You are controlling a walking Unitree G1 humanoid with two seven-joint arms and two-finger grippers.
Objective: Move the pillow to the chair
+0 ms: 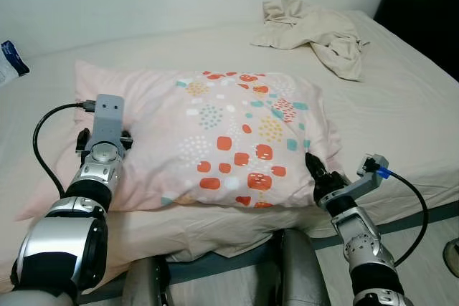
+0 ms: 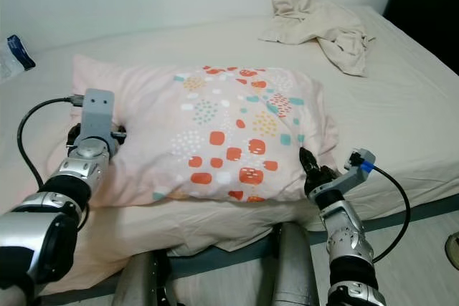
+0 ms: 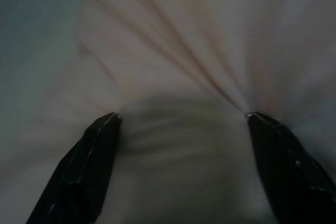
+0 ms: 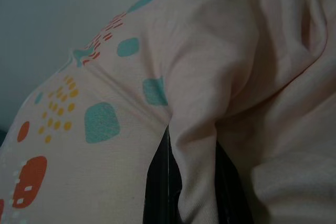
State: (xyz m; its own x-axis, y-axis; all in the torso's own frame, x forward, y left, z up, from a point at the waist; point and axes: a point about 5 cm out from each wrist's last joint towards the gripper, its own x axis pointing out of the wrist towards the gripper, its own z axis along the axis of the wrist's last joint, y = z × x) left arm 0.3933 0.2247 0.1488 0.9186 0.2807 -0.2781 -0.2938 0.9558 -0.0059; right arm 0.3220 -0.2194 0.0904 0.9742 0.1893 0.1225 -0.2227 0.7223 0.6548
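Bed: a wide mattress under a cream sheet carries everything; its near edge runs just in front of the robot's legs.
Pillow: pink, printed with orange, teal and yellow spots, it lies flat across the near part of the bed, between the two arms.
Crumpled cloth: a beige heap near the far right corner, well apart from the pillow.
Left hand: fingers spread wide, tips pressed into the pillow's left end so the fabric bunches between them; it has not closed on it.
Right hand: at the pillow's near right corner, fingers drawn close with a fold of the pink cover caught between them, which reads as a pinch.
Step in hand: securing both ends before lifting. The left hand should probably close on a thick bunch of fabric, not only the cover's skin, and both arms should rise together so the soft pillow does not sag or slip out.
Hidden: the chair named in the task. The left fingers are covered by the wrist in the head views, the left wrist view is dim and blurred, and how deep the right pinch goes cannot be told.
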